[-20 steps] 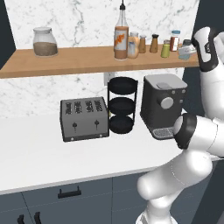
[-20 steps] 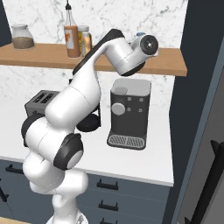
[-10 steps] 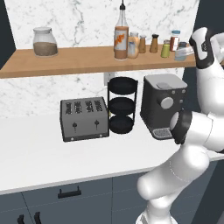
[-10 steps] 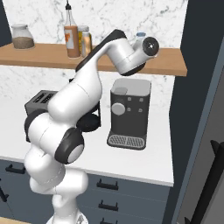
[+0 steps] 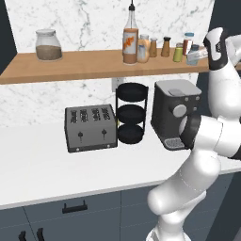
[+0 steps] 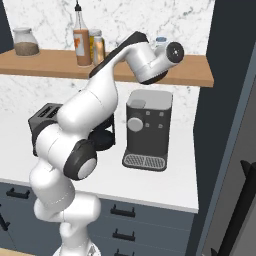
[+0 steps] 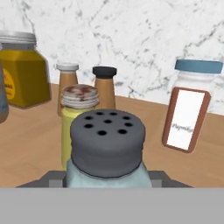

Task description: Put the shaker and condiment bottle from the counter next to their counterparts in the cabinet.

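Gripping squat translucent shaker (image 7: 107,144), perforated grey cap

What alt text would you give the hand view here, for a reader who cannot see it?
Close up, the pale blue-green shaker with its holed grey cap sits in front of the pincer, over the wooden cabinet shelf. Behind it stand a yellow-green shaker, two brown shakers, a yellow jar and a blue-capped red container, against white marble.
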